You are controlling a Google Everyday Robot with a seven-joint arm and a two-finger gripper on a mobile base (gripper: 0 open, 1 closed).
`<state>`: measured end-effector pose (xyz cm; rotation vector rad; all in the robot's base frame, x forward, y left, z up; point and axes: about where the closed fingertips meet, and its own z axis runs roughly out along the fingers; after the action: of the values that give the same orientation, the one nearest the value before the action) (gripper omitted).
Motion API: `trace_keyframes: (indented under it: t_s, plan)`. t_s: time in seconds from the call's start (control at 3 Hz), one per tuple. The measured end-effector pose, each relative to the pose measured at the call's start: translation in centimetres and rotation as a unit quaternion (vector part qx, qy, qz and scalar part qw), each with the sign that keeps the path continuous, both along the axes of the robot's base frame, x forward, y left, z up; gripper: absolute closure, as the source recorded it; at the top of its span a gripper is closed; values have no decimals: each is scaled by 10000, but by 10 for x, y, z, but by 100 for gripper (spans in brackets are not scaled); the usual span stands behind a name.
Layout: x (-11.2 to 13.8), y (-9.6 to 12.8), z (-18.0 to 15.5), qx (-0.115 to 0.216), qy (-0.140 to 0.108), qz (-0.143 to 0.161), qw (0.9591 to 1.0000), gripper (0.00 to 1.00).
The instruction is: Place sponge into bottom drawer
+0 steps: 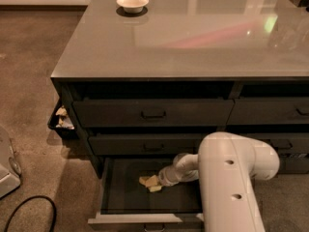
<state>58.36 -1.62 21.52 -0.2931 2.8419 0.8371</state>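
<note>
The bottom drawer [126, 201] of the wide stack is pulled open, and its dark floor shows. My gripper [151, 182] reaches in from the right at the end of the white arm [231, 178] and sits low over the drawer's middle. A pale yellow lump [145, 180] shows at the gripper's tip, close to or on the drawer floor. I cannot separate the sponge from the gripper's own cream-yellow parts there, nor tell whether it is held.
The two drawers above, top [153, 114] and middle [153, 147], are shut. A white bowl [132, 3] stands on the grey counter top [193, 37] at the back. A black bin [60, 121] stands on the floor by the cabinet's left side. A black cable [29, 211] lies on the carpet.
</note>
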Motion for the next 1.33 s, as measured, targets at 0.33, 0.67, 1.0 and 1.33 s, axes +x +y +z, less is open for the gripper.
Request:
trace_keyframes:
  t_s: [0.33,0.67,1.0,1.33]
  plan:
    - [0,2,-26,46,229,-15,9997,100]
    - [1,5,-50,83,478,93,9988,83]
    - [1,7,-67,145,656,201,9975,59]
    - [1,6,-73,135,714,216,9971,36]
